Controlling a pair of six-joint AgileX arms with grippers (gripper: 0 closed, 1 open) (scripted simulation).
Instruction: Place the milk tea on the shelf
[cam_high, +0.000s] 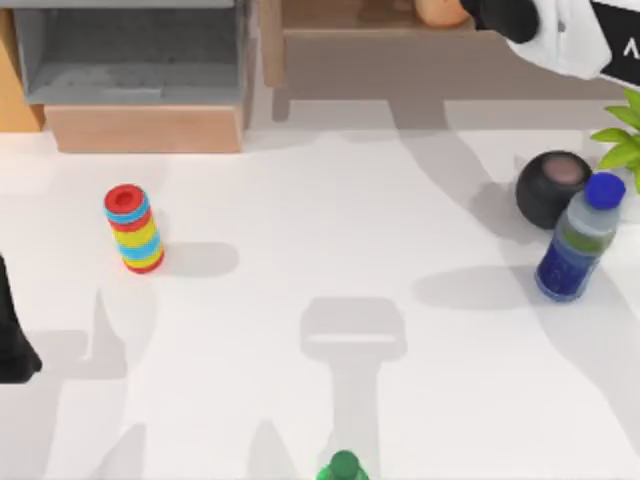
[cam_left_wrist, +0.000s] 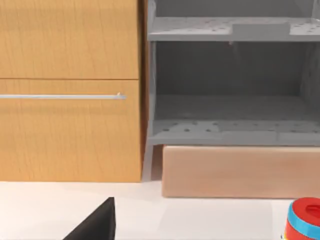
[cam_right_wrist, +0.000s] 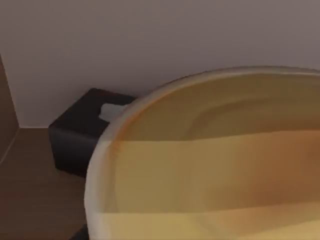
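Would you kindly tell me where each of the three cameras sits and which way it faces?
Top view: above the table, looking down; right gripper beside the milk tea at the shelf, left arm parked at the left edge.
Left wrist view: low on the left arm, facing a wooden cabinet and grey compartment; a dark finger shows.
Right wrist view: close behind the milk tea, facing into the shelf.
Shared: the striped can.
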